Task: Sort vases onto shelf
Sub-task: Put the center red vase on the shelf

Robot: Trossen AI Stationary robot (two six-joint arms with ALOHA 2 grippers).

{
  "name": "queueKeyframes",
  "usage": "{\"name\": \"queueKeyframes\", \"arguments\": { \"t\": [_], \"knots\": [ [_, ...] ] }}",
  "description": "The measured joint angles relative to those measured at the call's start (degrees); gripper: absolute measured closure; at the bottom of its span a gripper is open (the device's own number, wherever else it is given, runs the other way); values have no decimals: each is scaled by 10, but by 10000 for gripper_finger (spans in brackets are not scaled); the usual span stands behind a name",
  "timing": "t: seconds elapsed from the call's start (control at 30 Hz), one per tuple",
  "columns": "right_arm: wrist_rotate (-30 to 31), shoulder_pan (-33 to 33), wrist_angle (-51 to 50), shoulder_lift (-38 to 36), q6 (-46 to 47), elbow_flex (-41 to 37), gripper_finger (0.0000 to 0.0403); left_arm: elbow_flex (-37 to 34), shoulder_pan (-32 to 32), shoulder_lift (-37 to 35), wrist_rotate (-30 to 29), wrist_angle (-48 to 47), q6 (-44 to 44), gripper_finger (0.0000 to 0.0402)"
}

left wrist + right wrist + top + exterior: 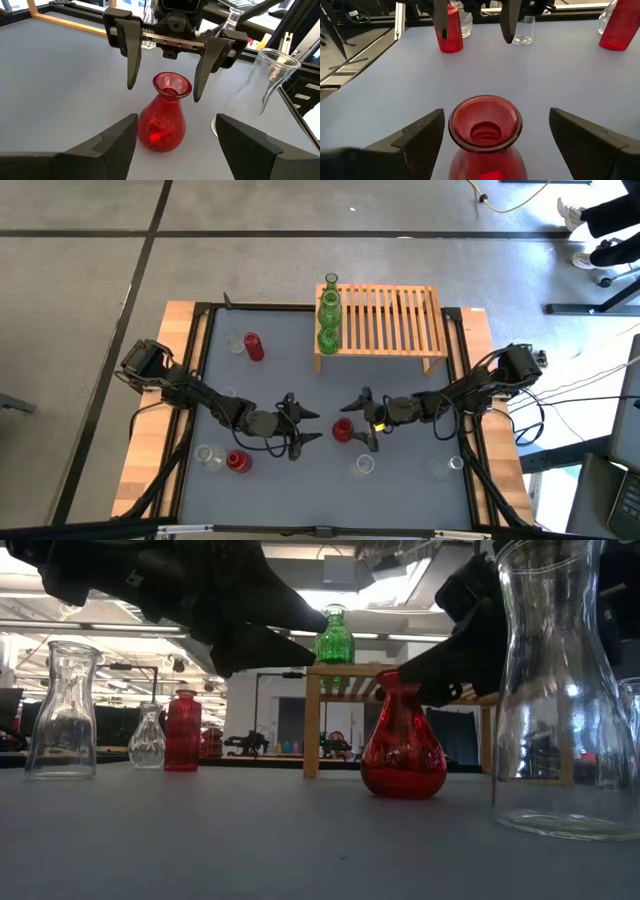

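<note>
A squat red vase (342, 430) stands upright on its base on the grey table top, also seen in the low view (403, 745). My right gripper (362, 420) is open, and its fingers stand on either side of the vase's neck (485, 122) without touching it. My left gripper (312, 427) is open too and faces the same vase (162, 117) from the table's left, a little short of it. The shelf (385, 320) stands at the far edge, with green vases (328, 310) lined up on its left end.
A tall red vase (254, 346) and a clear one (236, 343) stand far left. A clear vase (210, 455) and a red one (237, 462) sit near left. More clear vases (363, 466) (440, 468) stand along the near edge. Most of the shelf's slats are bare.
</note>
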Motion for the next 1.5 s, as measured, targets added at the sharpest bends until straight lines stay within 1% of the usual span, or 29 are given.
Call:
{"name": "queueKeyframes", "arguments": {
  "t": [0.1,0.2,0.3,0.5,0.57,0.63,0.7,0.8,0.87,0.97,1.07,1.17,1.33,1.43,1.5],
  "knots": [
    [0,0,6,10,-2,1,67,0,0,0,0,0,0,140],
    [0,0,5,20,-15,1,94,0,0,0,-1,0,0,140],
    [0,0,8,23,-24,1,142,0,0,0,-5,0,0,140],
    [0,0,24,23,-39,1,257,0,0,0,-10,0,0,140],
    [1,0,24,23,-44,1,287,0,0,0,-10,0,0,140],
    [1,0,24,23,-47,1,307,0,0,0,-11,0,0,140],
    [1,0,23,21,-48,1,314,0,0,0,-11,0,0,140],
    [0,0,22,6,-48,1,310,0,0,0,-11,0,0,140],
    [0,0,14,-11,-47,1,306,0,0,0,-11,0,0,140],
    [0,0,-7,-47,-48,1,311,0,0,0,-11,0,0,140],
    [4,0,-56,-102,-55,1,316,0,0,0,-11,0,0,140],
    [25,-1,-117,-166,-57,1,314,0,0,0,-12,0,0,140],
    [30,-25,-195,-276,-55,2,310,0,0,0,-13,0,0,140],
    [30,-47,-275,-329,-56,25,312,0,0,0,-13,0,0,140],
    [30,-68,-330,-351,-60,51,312,0,0,0,-13,0,0,140]
  ]
}}
